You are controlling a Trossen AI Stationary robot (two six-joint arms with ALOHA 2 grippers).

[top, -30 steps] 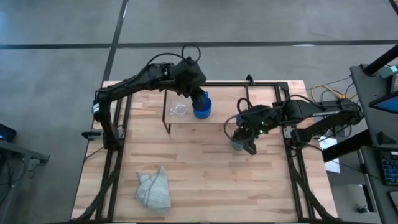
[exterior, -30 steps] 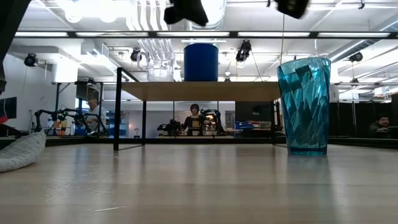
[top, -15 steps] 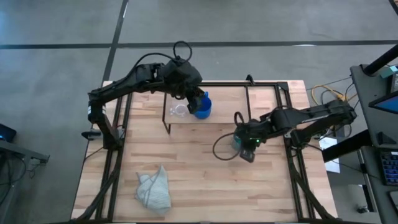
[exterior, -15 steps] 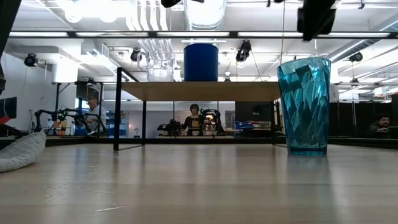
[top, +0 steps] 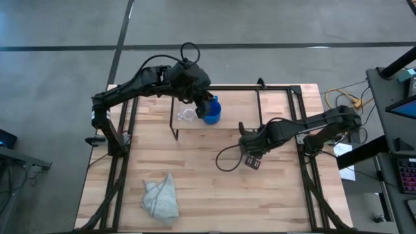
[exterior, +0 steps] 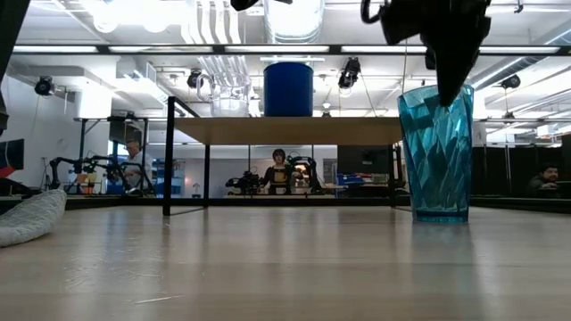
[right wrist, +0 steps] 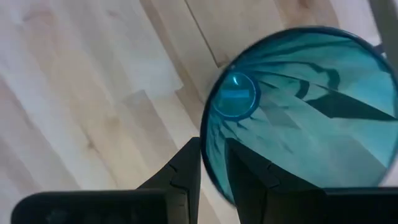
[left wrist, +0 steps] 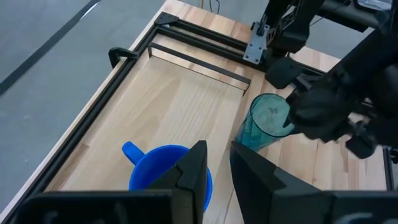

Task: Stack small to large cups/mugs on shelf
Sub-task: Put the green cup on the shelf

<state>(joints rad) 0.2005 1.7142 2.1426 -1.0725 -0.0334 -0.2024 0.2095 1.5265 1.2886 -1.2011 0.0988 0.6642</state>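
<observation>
Teal cup [right wrist: 298,112] rim sits between the lowered right hand's [right wrist: 211,165] part-open fingers.

Even overhead light falls across the wooden table [top: 214,188], casting only faint shadows. Ceiling fixtures [exterior: 116,18] glare white in the low view. Up close, the teal cup [right wrist: 298,118] blurs.

Three cups: glass cup [top: 187,115] (apparently), blue mug [top: 212,113], teal cup [exterior: 435,152]; one shelf [exterior: 285,131], one cloth [top: 161,197].
</observation>
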